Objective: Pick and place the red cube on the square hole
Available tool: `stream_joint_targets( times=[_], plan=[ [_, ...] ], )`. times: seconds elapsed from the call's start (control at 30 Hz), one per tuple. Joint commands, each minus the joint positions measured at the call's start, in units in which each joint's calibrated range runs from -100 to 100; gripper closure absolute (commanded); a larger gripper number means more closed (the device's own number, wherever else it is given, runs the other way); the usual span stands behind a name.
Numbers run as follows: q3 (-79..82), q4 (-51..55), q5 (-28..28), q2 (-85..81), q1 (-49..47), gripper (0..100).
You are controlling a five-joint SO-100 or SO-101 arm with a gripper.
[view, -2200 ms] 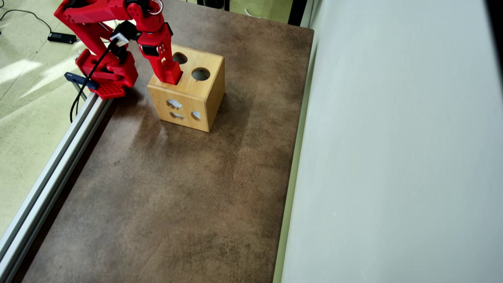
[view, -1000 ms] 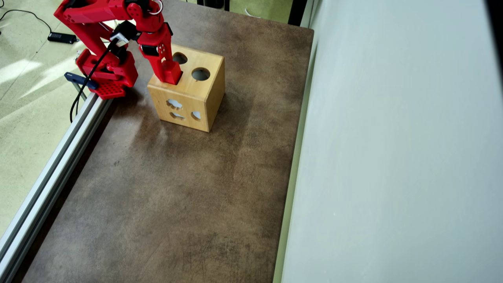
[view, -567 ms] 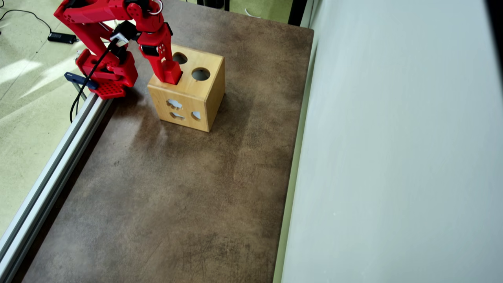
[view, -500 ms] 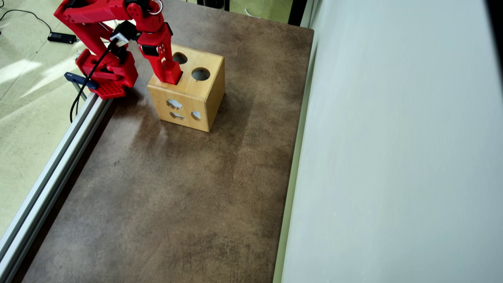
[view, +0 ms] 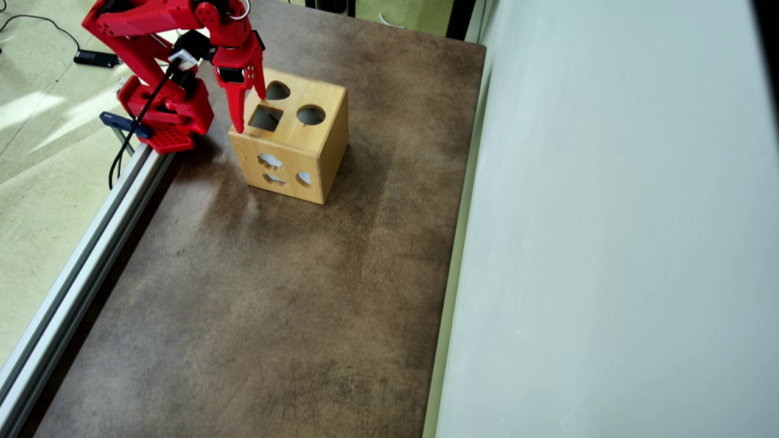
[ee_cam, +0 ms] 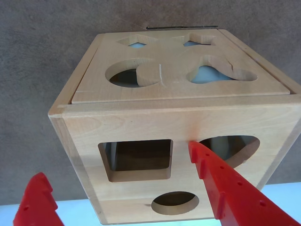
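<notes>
A: Where's the gripper (view: 249,112)?

B: Over the wooden box (view: 291,143), at its left side in the overhead view. The jaws stand apart with nothing between them; one finger tip (ee_cam: 194,147) lies between the square hole (ee_cam: 138,159) and the rounded hole (ee_cam: 235,146) in the wrist view, the other finger (ee_cam: 37,200) is off the box's left edge.

A: And the red cube?

B: I can't see it in either view. The square hole (view: 266,118) is dark inside (its contents can't be made out).

A: The box itself?

B: Upright on the brown table (view: 274,292), near the arm's base (view: 167,118), with a round hole (view: 311,114) beside the square one.
</notes>
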Motion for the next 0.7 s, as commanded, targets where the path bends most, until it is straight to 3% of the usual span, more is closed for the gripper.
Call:
stream_joint_targets(
  times=[0.0,0.67],
  plan=[
    [-0.86,0.35,0.05,-0.12,0.12,56],
    [-0.15,0.35,0.05,-0.12,0.2,56]
  ],
)
